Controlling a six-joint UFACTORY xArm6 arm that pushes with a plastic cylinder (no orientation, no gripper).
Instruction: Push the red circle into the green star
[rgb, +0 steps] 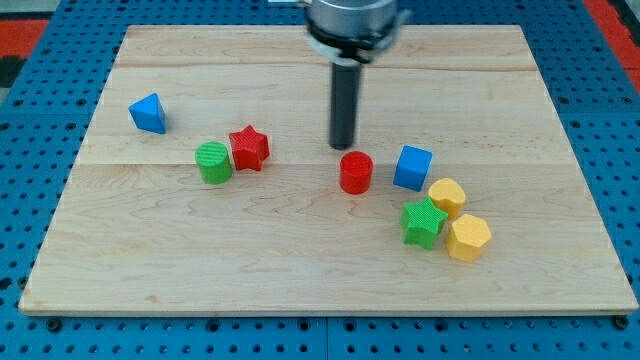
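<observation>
The red circle (355, 171) stands near the board's middle. The green star (423, 222) lies below and to the right of it, a short gap apart. My tip (343, 149) is just above the red circle, slightly to its left, close to its upper edge; whether it touches I cannot tell.
A blue cube (412, 167) sits right of the red circle. Two yellow blocks (447, 195) (467, 237) flank the green star on its right. A red star (248, 148) and green circle (213, 162) sit at the left, a blue triangle (148, 113) further left. The wooden board (320, 280) ends at a blue pegboard.
</observation>
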